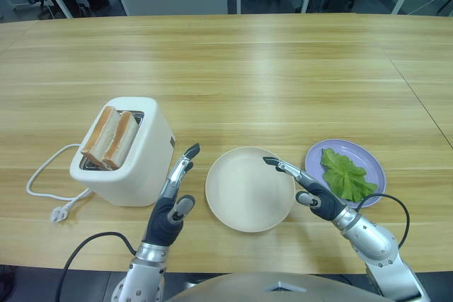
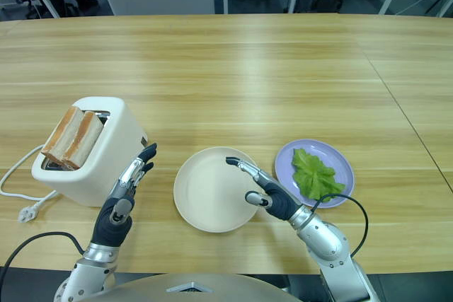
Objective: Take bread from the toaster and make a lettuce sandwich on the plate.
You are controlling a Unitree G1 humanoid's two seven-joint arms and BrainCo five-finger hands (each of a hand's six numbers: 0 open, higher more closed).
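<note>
A cream toaster [image 1: 126, 152] stands at the left with two bread slices [image 1: 111, 137] sticking up from its slots. A bare cream plate [image 1: 249, 188] lies in the middle near the front edge. To its right, a lettuce leaf [image 1: 345, 173] rests on a small lilac plate [image 1: 368, 157]. My left hand [image 1: 173, 203] hovers open between the toaster and the cream plate, fingers pointing forward and holding nothing. My right hand [image 1: 306, 189] is open over the cream plate's right rim, fingers pointing left across it.
The toaster's white cord and plug [image 1: 49, 189] trail off to its left on the wooden table [image 1: 248, 76]. Desks and chair legs stand in the room beyond the far edge.
</note>
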